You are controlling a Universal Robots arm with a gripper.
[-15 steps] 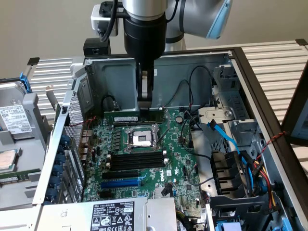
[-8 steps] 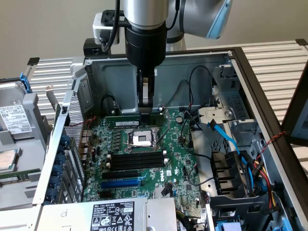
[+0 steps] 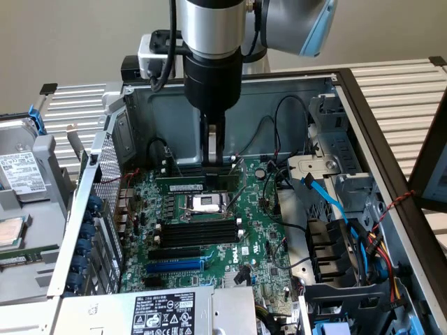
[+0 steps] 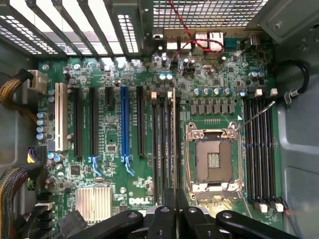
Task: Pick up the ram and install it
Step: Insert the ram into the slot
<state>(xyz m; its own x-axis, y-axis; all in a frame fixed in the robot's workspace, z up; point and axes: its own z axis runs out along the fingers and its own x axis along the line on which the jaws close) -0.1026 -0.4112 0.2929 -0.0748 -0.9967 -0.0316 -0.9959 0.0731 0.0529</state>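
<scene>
Over the open computer case [image 3: 293, 87], the arm [image 3: 213, 28] reaches straight down. Its tool [image 3: 214, 171] is clamped shut on the ram [image 3: 188, 187], gripping the top edge near the middle.

The ram is a long, thin green stick with a small white label on its side. It stands on its long edge and hangs level, low over the green board [image 3: 258, 244]. In the wrist view the tool [image 4: 174, 211] holds the ram [image 4: 172, 149] edge-on, so it looks like one thin grey line. That line runs along the black slots [image 4: 160, 149] beside the chip socket [image 4: 214, 159]. I cannot tell if its bottom edge touches a slot.

In the exterior view the chip socket [image 3: 207, 204] sits just under the ram. The black slots [image 3: 199, 234] lie on the near side of the socket, and the blue slot [image 3: 178, 266] comes after them.

A thin metal lever [image 4: 255, 117] sticks out at a slant from the socket's far side, well apart from the ram. A blue cable [image 3: 327, 197] hangs at the exterior view's right. The case rests on a white slatted worktop [image 3: 398, 84].
</scene>
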